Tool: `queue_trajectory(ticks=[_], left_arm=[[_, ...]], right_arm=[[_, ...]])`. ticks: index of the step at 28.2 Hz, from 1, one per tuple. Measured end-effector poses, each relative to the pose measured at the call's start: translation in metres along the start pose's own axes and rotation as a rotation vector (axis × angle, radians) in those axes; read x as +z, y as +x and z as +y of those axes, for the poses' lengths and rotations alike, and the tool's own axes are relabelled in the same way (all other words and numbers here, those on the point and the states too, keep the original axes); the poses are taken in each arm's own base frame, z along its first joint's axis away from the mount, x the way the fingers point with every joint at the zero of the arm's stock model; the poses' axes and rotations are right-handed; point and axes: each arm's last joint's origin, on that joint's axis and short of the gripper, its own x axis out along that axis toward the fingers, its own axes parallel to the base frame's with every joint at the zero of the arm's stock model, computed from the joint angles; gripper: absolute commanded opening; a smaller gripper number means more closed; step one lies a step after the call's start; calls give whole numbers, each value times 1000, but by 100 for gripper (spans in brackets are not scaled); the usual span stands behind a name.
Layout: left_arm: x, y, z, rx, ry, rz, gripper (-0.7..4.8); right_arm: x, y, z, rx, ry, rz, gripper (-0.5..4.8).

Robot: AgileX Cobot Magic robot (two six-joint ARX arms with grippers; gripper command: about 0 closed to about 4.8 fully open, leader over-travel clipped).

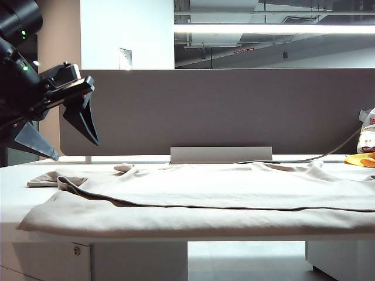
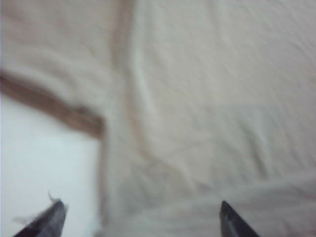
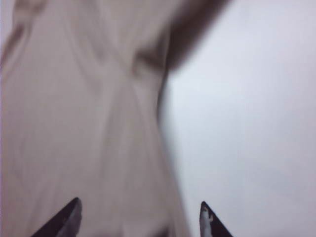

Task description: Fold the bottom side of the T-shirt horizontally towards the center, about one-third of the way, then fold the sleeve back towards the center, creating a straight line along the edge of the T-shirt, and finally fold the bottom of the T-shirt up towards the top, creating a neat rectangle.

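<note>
The T-shirt (image 1: 199,196) lies flat across the white surface (image 1: 12,187), nearly as wide as it, w/ one long edge already folded over toward the middle — a dark fold line runs along its length. A sleeve (image 1: 55,178) sticks out at the left end. The left gripper (image 1: 69,137) hangs in the air above that end, fingers spread wide, holding nothing. In the left wrist view its tips frame blurred cloth and bare surface. The right gripper (image 3: 138,219) (only its wrist cam shows it) hovers over the shirt's edge, fingers apart, empty. Yellow-and-white items (image 1: 364,149) sit at far right.
</note>
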Motion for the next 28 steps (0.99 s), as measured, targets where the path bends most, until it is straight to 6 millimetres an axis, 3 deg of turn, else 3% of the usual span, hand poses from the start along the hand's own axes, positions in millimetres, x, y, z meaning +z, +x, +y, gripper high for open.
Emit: queue_trajectory(ticks=[7,12,17,21,28], left_arm=[[19,9,15,7,-39,-3,403],[19,8,19,15,-46,0,398],[24,11,29,51,-62,-37,363],[29,24,44,69,-118,-24,363],[56,48,62,55,-176,17,364]], right_arm=[[60,20,2,-10,-17,-57,301],[88,36,-3,-43,-29,-19,301],[100,43,-18,-93,-1,-18,301],[110,47,-22,-115,-34,-23,301],[122,51,-29,-142,-52,-22,301]])
